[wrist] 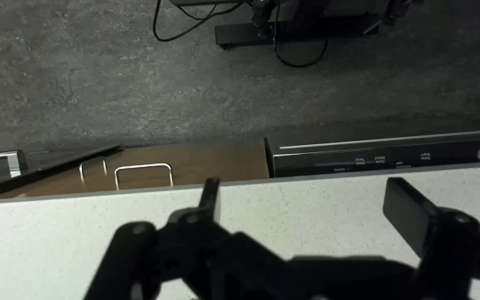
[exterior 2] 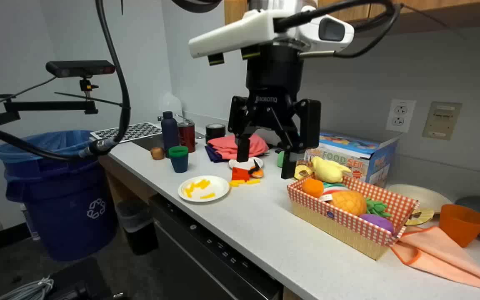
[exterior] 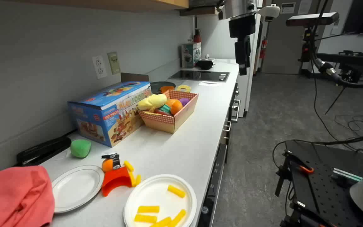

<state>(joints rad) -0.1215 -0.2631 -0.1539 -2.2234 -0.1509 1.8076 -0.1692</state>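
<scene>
The jaws stood wide apart, gripping nothing, high over the pale surface (wrist: 302,216). Below and well apart from them, apparently the nearest thing, sat the gingham-rimmed basket (exterior 2: 331,227) of toy food (exterior 2: 348,202), its lower pieces half buried under the upper ones. Farther off lay a white plate (exterior: 154,194) of yellow sticks (exterior: 148,209), cut off in an exterior view; just past it, a red holder (exterior: 113,178) and a shiny dark object (exterior: 116,161), hard to make out. Beyond these, the jaws partly hid the pink cloth (exterior 2: 223,146) in an exterior view.
</scene>
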